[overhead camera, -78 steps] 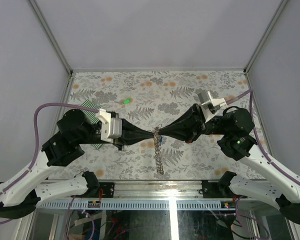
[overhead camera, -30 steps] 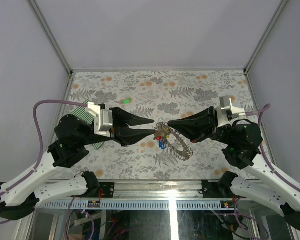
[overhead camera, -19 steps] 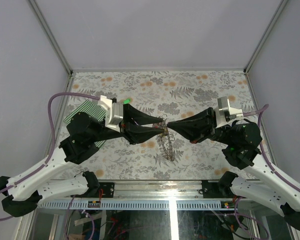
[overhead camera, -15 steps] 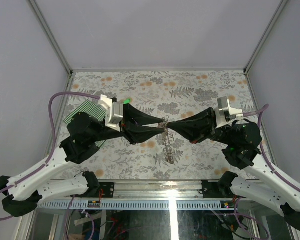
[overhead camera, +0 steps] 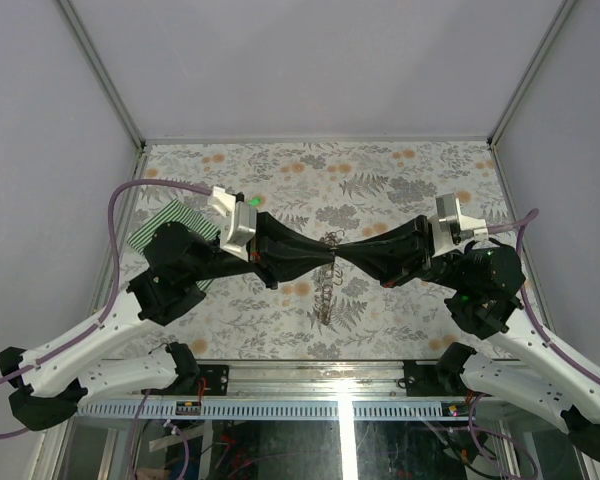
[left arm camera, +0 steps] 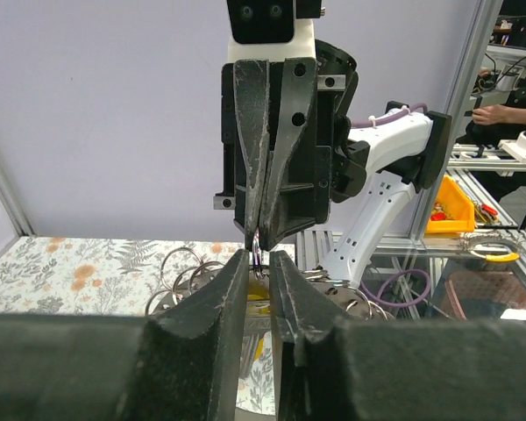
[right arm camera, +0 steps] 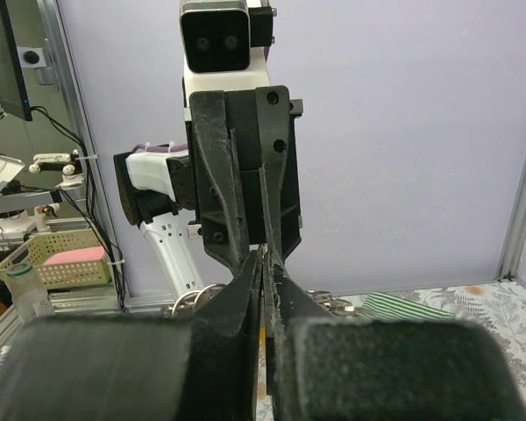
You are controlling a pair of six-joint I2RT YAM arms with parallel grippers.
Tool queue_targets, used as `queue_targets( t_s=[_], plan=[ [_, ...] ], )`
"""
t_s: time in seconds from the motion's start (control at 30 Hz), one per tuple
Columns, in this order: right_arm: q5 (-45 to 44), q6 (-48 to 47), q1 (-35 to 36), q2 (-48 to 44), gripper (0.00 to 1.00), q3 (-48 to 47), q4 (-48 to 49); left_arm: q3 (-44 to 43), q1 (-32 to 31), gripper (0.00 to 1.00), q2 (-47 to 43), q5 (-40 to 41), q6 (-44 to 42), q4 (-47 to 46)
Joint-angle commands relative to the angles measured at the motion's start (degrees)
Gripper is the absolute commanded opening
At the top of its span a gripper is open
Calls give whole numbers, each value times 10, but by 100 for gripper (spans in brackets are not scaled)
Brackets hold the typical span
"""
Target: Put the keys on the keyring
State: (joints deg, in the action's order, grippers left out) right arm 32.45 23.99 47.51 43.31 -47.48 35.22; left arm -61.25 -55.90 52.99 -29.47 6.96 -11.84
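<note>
Keyring (overhead camera: 325, 295): one grey chain dangling over the floral bench (overhead camera: 410, 190).
The right fingers (overhead camera: 376, 256) pinch its top; the left fingers (overhead camera: 292, 256), nearly closed, meet them, grip unclear.

Table (overhead camera: 400, 170): flat top, grey-and-orange floral pattern, metal frame around edges. Green-and-white striped cloth (overhead camera: 165, 218) lies flat, well left of left gripper (overhead camera: 326, 258), partly under that arm. Small green object (overhead camera: 251, 201) on pattern just beyond left wrist. Thin grey metal chain (overhead camera: 323, 295) hangs below left gripper and right gripper (overhead camera: 339, 252); lower end at tabletop, contact unclear.
</note>
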Motion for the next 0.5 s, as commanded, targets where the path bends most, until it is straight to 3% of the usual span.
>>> queue_targets(
  t_s=[0.0, 0.1, 0.23, 0.37, 0.47],
  plan=[
    [-6, -3, 0, -16, 0, -16, 49, 0, -4, 13, 3, -12, 4, -35],
    [-7, -5, 0, -17, 0, -15, 46, -3, -4, 1, 6, -13, 4, -30],
    [-5, -24, 0, -23, 2, -24, 19, -30, -4, 0, 12, -19, -16, 25],
    [22, -102, 0, -27, 21, -70, -104, -96, -4, 0, 31, -34, -78, 172],
    [40, -157, 0, -19, 28, -116, -229, -160, -4, 0, 51, -29, -129, 290]
  ],
)
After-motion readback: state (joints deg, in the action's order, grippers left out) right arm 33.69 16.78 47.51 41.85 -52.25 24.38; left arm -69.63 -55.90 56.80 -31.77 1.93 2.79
